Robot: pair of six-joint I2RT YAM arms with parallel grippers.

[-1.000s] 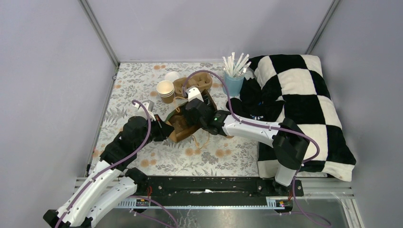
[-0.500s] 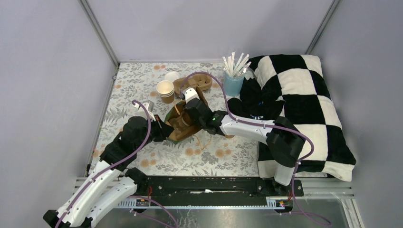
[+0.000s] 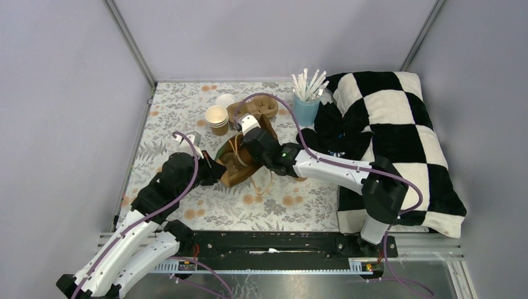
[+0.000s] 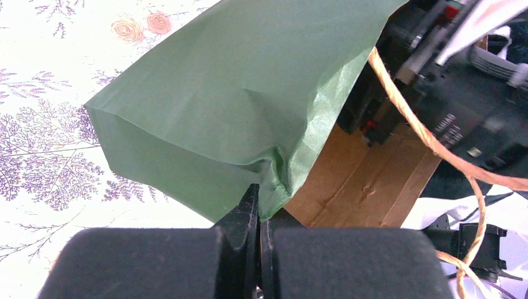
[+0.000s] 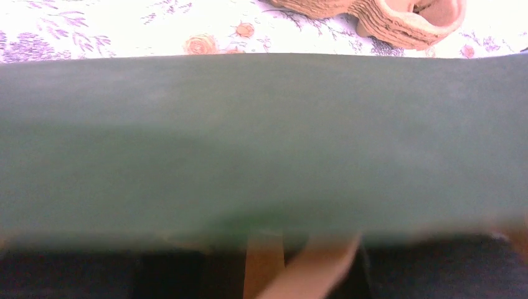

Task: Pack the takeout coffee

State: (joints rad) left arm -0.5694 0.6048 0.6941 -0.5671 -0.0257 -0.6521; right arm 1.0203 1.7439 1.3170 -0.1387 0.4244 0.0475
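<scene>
Swinging leftward over the last second, the right end effector is tipping the bag's far rim up (whether its fingers are clamped there, I cannot tell). Left end effector is pinching the bag's near corner, fingers together on the paper. Cups are standing stacked, axis upright, on the surface just left of the right end effector, the nearer one.

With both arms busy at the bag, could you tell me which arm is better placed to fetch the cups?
Probably right: the right gripper sits nearest the stacked cups, while the left gripper is shut on the green bag, steadying it.
</scene>
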